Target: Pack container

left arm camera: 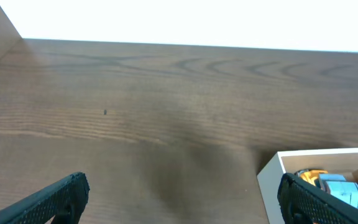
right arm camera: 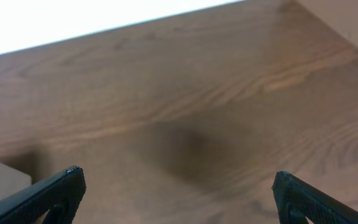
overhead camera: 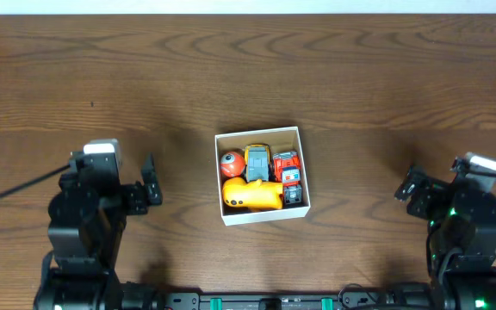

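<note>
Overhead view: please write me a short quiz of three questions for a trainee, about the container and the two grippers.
1. True or false: the yellow toy lies inside the container.
2. Look at the left gripper and the right gripper. Which one holds a toy? A: left. B: right. C: neither.
3. Fill in: the container stands ___ the two grippers.
Key: 1 true; 2 C; 3 between.

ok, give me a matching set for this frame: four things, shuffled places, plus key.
1 orange ball
2 yellow toy
3 left hand
4 right hand

A open, right of the container
B container's robot-side half
C open, left of the container
D container's far left corner

Pairs: 1-D, 2-B, 3-C, 4-A
</note>
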